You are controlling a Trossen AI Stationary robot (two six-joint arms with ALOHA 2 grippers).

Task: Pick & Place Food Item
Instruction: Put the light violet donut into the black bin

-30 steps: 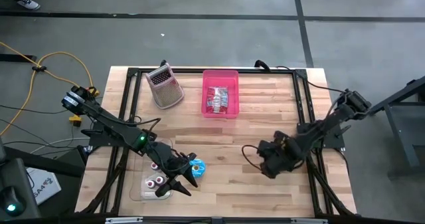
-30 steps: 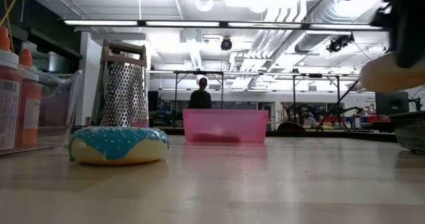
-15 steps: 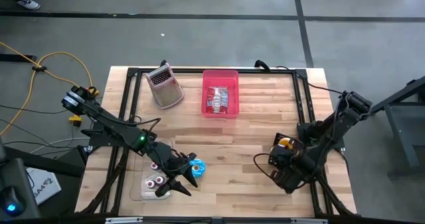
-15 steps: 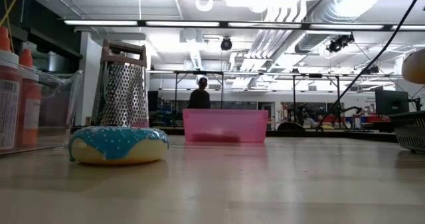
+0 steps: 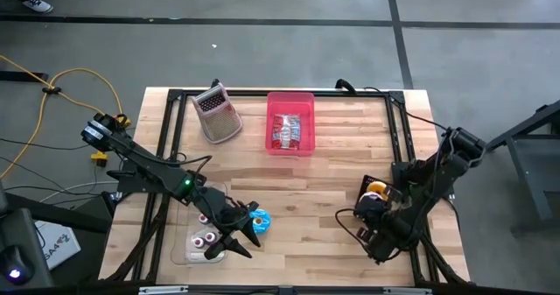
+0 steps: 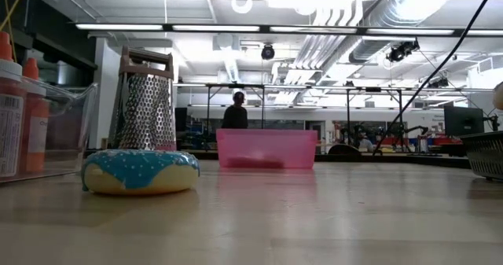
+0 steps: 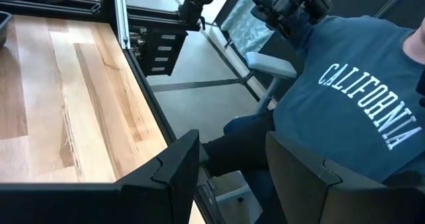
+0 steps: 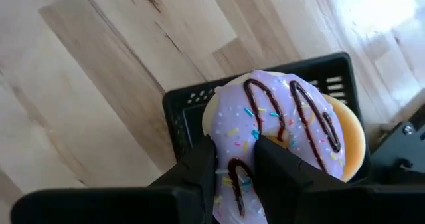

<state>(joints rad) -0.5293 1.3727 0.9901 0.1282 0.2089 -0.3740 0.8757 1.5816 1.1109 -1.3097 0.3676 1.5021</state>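
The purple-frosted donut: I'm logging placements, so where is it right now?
The purple-frosted donut is pinched in the right hand, over the black basket at the table's right edge.

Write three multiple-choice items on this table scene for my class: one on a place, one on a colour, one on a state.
1. Where is the pink bin?
A. far edge, middle
B. near left corner
C. under the right arm

2. What colour is the icing of the doughnut beside the left gripper?
A. green
B. blue
C. red

3. What is the right gripper doing?
A. hanging open and empty
B. gripping the grater
C. shut on the purple doughnut over the black basket

Answers: 1 A, the high view shows it there. 2 B, the low view shows blue icing. 3 C, the right wrist view shows the fingers pinching its rim.
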